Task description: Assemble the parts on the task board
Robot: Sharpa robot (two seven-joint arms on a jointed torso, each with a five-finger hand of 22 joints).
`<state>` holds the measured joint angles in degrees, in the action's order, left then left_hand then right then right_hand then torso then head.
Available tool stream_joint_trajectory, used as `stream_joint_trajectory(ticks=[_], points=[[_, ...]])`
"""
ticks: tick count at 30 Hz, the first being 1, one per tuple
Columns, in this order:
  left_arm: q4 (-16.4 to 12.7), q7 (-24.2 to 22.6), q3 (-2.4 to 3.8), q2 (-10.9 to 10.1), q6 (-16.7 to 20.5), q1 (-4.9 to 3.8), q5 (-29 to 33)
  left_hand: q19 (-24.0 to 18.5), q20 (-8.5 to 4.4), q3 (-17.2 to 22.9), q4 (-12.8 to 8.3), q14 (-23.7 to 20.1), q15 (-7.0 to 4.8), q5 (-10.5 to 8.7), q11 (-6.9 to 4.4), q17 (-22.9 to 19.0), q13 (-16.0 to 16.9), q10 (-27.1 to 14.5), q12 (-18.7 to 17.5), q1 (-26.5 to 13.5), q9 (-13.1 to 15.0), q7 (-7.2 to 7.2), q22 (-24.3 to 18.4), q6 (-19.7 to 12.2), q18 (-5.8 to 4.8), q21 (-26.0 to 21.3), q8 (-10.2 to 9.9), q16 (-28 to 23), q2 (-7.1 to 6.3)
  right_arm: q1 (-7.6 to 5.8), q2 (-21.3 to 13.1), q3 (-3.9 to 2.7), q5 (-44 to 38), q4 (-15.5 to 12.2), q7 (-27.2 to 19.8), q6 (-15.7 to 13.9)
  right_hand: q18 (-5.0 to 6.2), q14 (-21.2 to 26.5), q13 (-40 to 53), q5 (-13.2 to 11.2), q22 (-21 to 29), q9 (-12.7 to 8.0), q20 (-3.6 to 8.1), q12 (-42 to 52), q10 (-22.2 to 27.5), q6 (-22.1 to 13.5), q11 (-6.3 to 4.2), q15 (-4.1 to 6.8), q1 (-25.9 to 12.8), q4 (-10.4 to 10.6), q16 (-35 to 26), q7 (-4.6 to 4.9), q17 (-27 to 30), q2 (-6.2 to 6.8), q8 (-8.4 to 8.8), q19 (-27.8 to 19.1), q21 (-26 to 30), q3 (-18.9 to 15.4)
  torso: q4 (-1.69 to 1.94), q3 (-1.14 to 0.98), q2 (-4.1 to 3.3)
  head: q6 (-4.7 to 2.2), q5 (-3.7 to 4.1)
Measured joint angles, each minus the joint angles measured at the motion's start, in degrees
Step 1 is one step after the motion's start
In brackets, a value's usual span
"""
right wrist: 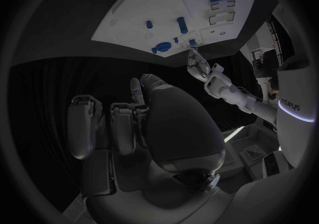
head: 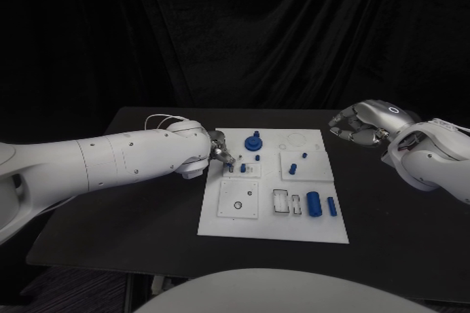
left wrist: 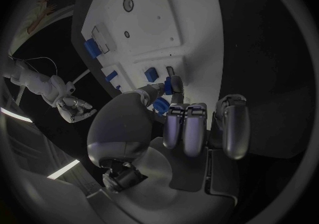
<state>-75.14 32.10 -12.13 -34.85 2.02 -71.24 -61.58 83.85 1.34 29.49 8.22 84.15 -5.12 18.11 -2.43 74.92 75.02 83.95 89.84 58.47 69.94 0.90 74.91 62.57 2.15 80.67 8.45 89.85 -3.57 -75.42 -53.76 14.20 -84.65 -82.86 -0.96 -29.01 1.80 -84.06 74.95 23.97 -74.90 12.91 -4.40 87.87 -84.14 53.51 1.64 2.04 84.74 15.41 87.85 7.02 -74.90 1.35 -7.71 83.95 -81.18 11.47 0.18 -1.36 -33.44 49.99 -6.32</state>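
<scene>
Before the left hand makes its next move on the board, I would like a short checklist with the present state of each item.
1. Left hand is at the task board: ok, its fingers reach over the board's left edge.
2. Left hand holds a part: cannot tell; in the left wrist view a small blue part sits at its fingertips, but contact is not clear.
3. Right hand is out of the way: ok, it hovers beyond the board's far right corner with fingers curled in, holding nothing.
4. Large blue cylinder and slim blue pin are undisturbed: ok, they lie side by side at the board's near right.
5. Round blue part lies flat: ok.
</scene>
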Motion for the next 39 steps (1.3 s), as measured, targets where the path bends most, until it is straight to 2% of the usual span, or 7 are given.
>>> stream_joint_trajectory(ticks=[7,19,39], points=[[0.02,-0.24,-0.01,-0.05,0.65,0.64,-0.39,0.00,0.00,-0.31,0.01,0.00,0.00,0.00,0.00,0.00,0.00,0.00,0.00,-0.31,0.00,0.00,0.00,0.00,0.00,0.00,0.00,0.00,0.31,0.01,0.02,0.00,0.00,0.00,0.01,0.03,0.00,0.00,0.00,0.00,0.00,-0.05,0.00,0.00,0.00,0.00,0.00,0.00,0.00,0.00,0.00,0.00,0.00,0.00,0.00,0.00,0.00,0.00,-0.06,0.06,-0.16,0.00,0.04],[0.03,-0.67,0.14,-0.18,1.44,1.56,-0.69,0.00,0.00,-0.54,0.23,0.00,0.00,0.00,0.00,-0.01,0.00,0.00,0.00,-0.31,-0.02,0.01,0.00,-0.01,0.00,0.00,0.00,0.00,0.31,0.02,-0.15,0.00,0.00,-0.01,0.04,0.06,0.00,0.00,0.00,-0.01,-0.04,-0.05,0.00,0.00,0.00,0.00,0.00,0.00,-0.01,-0.09,0.00,0.00,0.00,0.00,0.00,0.00,0.00,0.41,0.02,0.02,-0.03,0.00,0.21],[-1.88,-0.98,0.17,-1.47,2.26,2.12,-0.93,0.00,0.01,-0.94,0.31,0.00,0.00,-0.22,0.00,-0.01,0.00,0.00,0.00,-0.54,-0.01,0.01,-0.01,-0.01,0.00,0.00,0.05,0.00,0.53,0.11,-0.10,0.00,0.00,0.14,0.10,0.14,0.00,0.00,0.00,0.21,-0.03,-0.04,0.00,0.00,0.00,0.00,0.00,0.00,-0.01,-0.09,0.00,0.00,0.00,0.00,0.00,0.00,0.00,0.41,-0.01,0.01,0.05,0.00,0.01]])
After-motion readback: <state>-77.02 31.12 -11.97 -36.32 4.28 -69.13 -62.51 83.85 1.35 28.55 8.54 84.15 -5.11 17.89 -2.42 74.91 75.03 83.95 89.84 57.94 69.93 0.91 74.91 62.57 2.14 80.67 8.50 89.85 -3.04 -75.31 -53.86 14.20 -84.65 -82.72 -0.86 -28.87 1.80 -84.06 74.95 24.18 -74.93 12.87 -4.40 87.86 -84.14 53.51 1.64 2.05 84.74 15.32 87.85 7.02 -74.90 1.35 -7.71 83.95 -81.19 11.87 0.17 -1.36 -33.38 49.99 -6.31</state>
